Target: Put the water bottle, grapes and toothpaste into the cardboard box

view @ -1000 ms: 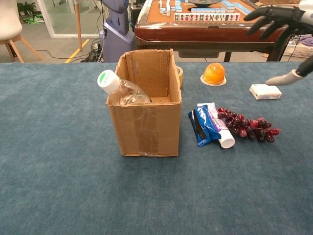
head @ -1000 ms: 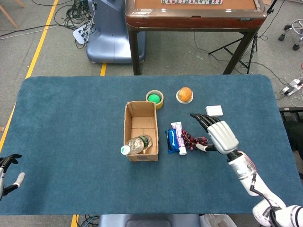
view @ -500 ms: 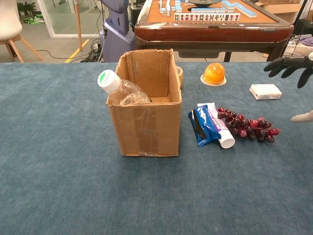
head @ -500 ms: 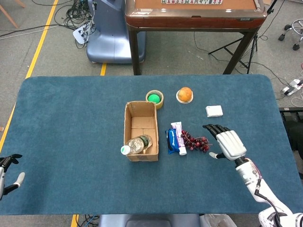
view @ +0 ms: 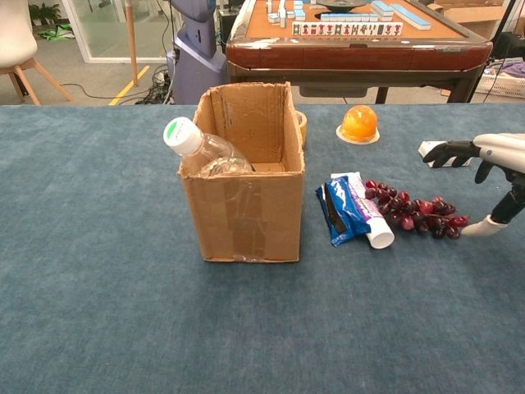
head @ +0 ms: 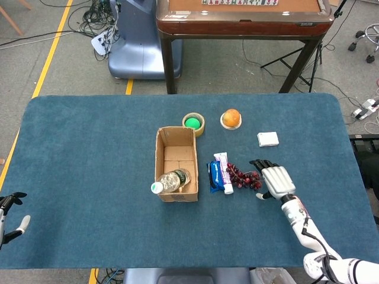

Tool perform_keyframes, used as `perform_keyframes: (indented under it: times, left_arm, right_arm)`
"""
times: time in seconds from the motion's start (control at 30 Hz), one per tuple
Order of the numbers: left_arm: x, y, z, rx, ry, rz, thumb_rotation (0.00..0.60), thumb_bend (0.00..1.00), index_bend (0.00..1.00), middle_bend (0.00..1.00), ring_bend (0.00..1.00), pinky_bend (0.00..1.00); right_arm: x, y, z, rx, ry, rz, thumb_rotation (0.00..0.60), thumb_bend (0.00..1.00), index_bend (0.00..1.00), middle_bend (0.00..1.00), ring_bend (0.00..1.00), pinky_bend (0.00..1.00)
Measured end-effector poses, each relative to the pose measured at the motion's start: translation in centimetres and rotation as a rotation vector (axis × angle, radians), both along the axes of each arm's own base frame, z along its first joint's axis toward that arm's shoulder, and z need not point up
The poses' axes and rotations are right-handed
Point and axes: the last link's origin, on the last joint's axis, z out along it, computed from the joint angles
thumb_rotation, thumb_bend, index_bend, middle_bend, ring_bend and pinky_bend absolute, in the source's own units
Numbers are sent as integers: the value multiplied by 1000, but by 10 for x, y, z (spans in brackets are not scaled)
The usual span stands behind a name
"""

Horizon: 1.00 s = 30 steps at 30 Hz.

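Right hand reaching for the grapes beside the box

The right hand (head: 276, 180), fingers spread and empty, is hovering just beside the grapes (head: 244, 176) lying against the toothpaste (head: 224, 172); soft and loose, the bunch probably wants cupping from above, not pinching.

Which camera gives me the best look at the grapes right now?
The chest view: the grapes fill more of the frame, seen from the side, with single berries distinct beside the toothpaste, and the right hand next to them. The head view shows them only as a small dark cluster from above.
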Motion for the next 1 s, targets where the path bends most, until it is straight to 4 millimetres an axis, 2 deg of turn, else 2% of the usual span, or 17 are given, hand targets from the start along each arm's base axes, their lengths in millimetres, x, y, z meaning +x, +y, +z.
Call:
perform_keyframes:
  times: [0.3, 0.43, 0.67, 0.87, 1.0]
  left_arm:
    - [1, -1, 2, 6, -4, -5, 600, 279, 317, 435, 346, 550]
    - [2, -1, 2, 9, -5, -8, 600, 279, 317, 435, 346, 550]
    - [2, -2, 3, 11, -5, -8, 600, 279, 317, 435, 346, 550]
    - [2, -2, 4, 14, -6, -10, 600, 279, 317, 435, 346, 550]
    - [3, -2, 4, 15, -6, -11, 600, 279, 317, 435, 346, 550]
  right_arm:
    - [4, -8, -21, 40, -2, -23, 600, 38, 179, 222, 158, 305]
    - [6, -11, -29, 55, -4, -27, 600, 106, 204, 252, 189, 305]
    - [10, -15, -40, 51, -37, -28, 600, 326, 299, 349, 287, 329]
    - [11, -18, -47, 50, -42, -27, 600, 361, 343, 401, 346, 349]
    - [11, -20, -51, 51, -39, -31, 600, 392, 388, 442, 394, 435]
